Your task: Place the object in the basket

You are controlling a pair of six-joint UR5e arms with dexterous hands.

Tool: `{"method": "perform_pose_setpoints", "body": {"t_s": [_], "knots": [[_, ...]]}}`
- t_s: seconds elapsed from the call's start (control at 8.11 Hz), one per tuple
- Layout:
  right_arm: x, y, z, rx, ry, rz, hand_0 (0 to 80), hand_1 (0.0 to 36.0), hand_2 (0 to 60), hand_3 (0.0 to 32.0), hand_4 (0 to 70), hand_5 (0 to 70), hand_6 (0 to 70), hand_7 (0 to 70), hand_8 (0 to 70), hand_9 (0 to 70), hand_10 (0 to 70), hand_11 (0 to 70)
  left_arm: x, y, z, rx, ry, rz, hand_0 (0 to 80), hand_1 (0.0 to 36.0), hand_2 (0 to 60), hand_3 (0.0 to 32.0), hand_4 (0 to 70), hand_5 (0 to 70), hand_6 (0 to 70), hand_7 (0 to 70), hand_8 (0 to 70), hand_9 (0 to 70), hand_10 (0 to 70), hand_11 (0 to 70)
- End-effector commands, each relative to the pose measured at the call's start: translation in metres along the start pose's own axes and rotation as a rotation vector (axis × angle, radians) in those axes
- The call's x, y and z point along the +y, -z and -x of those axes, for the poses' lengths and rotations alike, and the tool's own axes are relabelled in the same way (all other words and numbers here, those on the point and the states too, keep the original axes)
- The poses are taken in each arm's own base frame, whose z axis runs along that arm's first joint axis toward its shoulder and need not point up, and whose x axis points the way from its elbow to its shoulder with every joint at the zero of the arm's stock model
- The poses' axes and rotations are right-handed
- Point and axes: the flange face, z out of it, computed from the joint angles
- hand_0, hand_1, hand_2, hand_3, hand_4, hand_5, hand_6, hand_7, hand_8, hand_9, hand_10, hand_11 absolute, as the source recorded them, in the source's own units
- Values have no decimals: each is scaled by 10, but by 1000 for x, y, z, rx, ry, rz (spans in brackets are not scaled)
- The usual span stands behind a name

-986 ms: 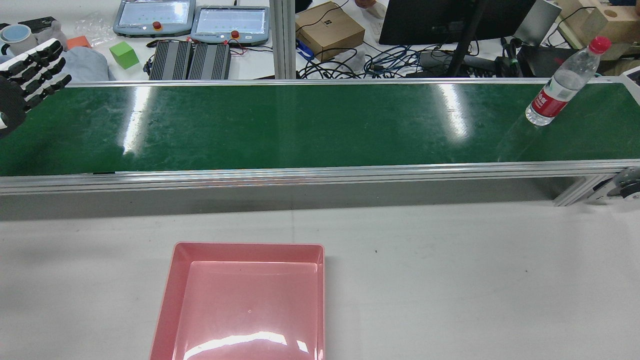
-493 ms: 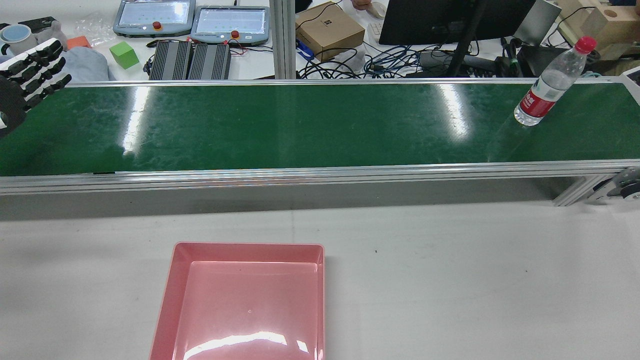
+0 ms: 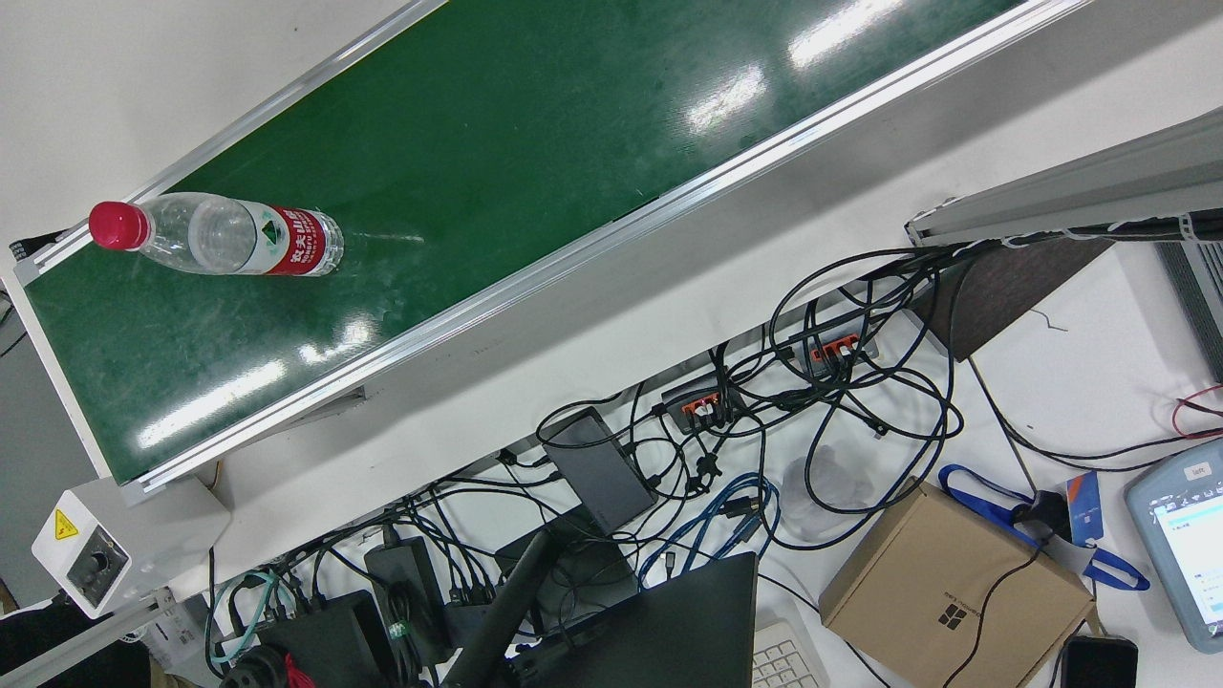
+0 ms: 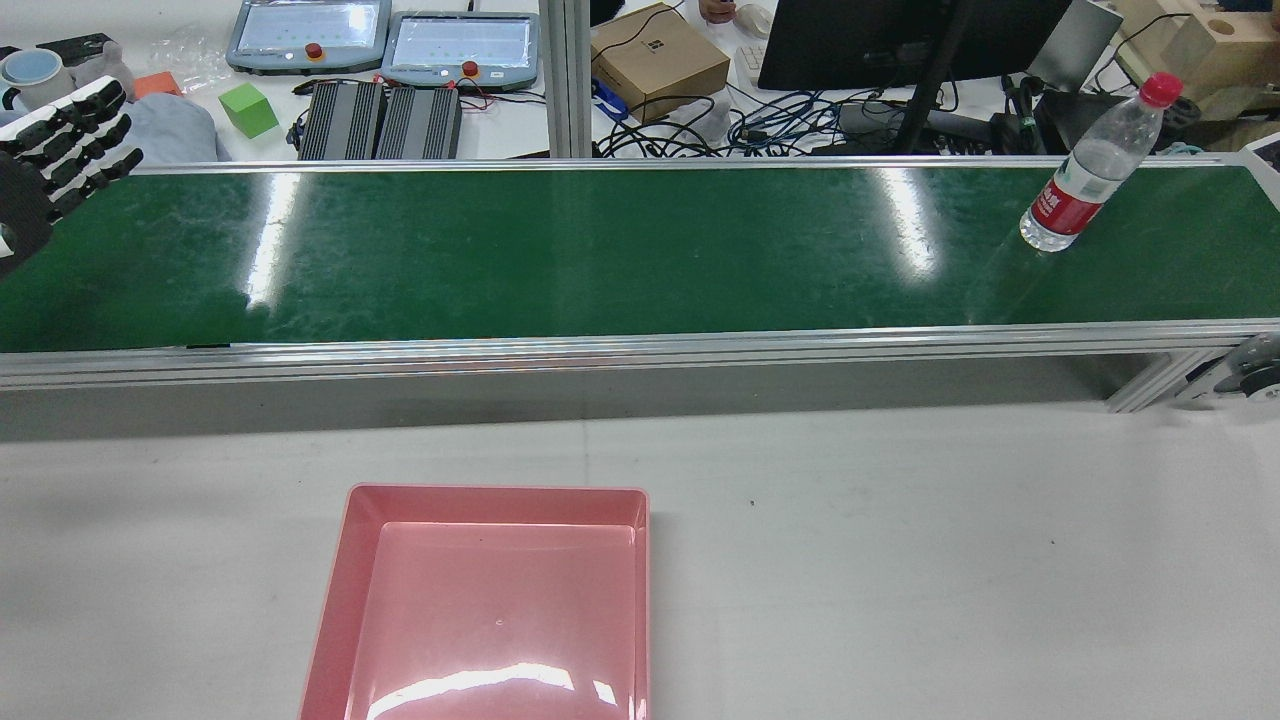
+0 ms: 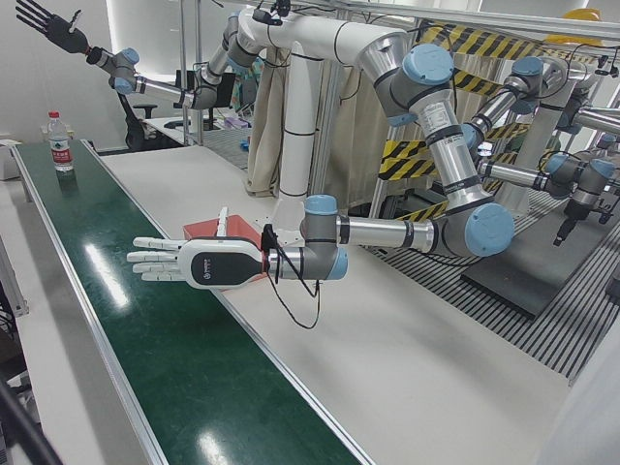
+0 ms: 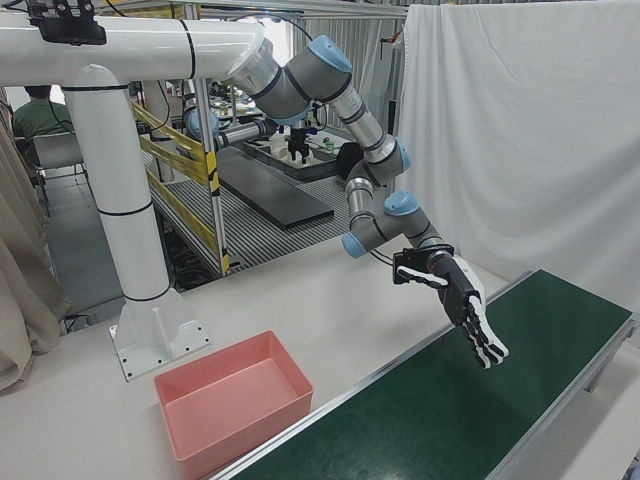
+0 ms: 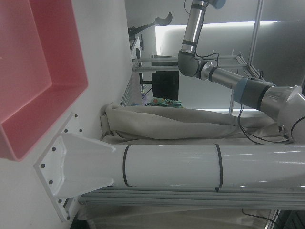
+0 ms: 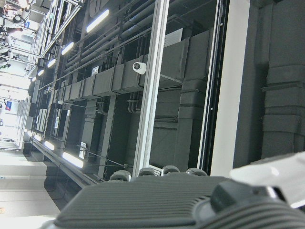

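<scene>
Step in hand: pre-grasp, nothing picked yet. Water bottle (image 4: 1085,175) stands upright at the far right end of the green belt (image 4: 600,250) in the rear view, well apart from both hands. Left hand (image 4: 55,150) hovers over the belt at the left edge of the frame, fingers spread flat, holding nothing. Right hand (image 5: 48,24) is raised high at upper left of the left-front view, fingers splayed, also empty. Pink basket (image 4: 495,492) sits bottom centre-left, empty.

Next, I'd say: get a hand alongside the bottle and wrap the body.

Bottle: clear plastic, red cap, red label, looks partly full. Tall and narrow, probably tips easily.
</scene>
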Motion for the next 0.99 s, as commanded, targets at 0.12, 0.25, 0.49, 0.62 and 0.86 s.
{"method": "perform_pose_setpoints", "body": {"t_s": [0.12, 0.25, 0.49, 0.62, 0.86], "knots": [[0, 0, 0, 0, 0, 0, 0, 0, 0, 0, 0, 0, 0, 0, 0, 0, 0, 0, -2, 1, -2, 3, 1, -3, 487, 18, 0, 0, 125, 42, 3, 0, 25, 10, 39, 64], [0, 0, 0, 0, 0, 0, 0, 0, 0, 0, 0, 0, 0, 0, 0, 0, 0, 0, 0, 0, -2, 4, 3, 0, 489, 18, 0, 0, 124, 43, 2, 0, 27, 12, 39, 63], [0, 0, 0, 0, 0, 0, 0, 0, 0, 0, 0, 0, 0, 0, 0, 0, 0, 0, -1, 2, -13, 20, 1, -2, 487, 13, 0, 0, 105, 38, 0, 0, 15, 4, 32, 53], [0, 0, 0, 0, 0, 0, 0, 0, 0, 0, 0, 0, 0, 0, 0, 0, 0, 0, -1, 2, -15, 23, -1, -1, 487, 13, 0, 0, 107, 39, 0, 0, 14, 4, 32, 54], [0, 0, 0, 0, 0, 0, 0, 0, 0, 0, 0, 0, 0, 0, 0, 0, 0, 0, -1, 3, -14, 21, -2, -2, 487, 13, 0, 0, 108, 42, 0, 0, 14, 4, 34, 58]]}}
